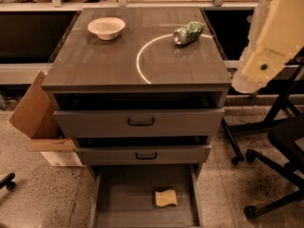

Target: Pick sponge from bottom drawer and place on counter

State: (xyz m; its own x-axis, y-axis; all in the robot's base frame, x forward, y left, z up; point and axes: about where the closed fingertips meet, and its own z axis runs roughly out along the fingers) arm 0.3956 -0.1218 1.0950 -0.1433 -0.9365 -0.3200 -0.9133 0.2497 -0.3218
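The yellow sponge (165,198) lies flat on the grey floor of the open bottom drawer (124,204), right of its middle. The counter (104,63) is the dark wood-grain cabinet top with a thin white arc (141,56). My gripper (259,65) is the pale yellow padded limb hanging at the right of the view. It is well above the height of the counter's front right corner, beside the cabinet and apart from it. It is far above the sponge and holds nothing that I can see.
A white bowl (106,28) stands at the counter's back left. A green can (187,33) lies on its side at the back right. The two upper drawers stick out slightly. A cardboard box (35,110) leans left of the cabinet. An office chair base (275,175) stands right.
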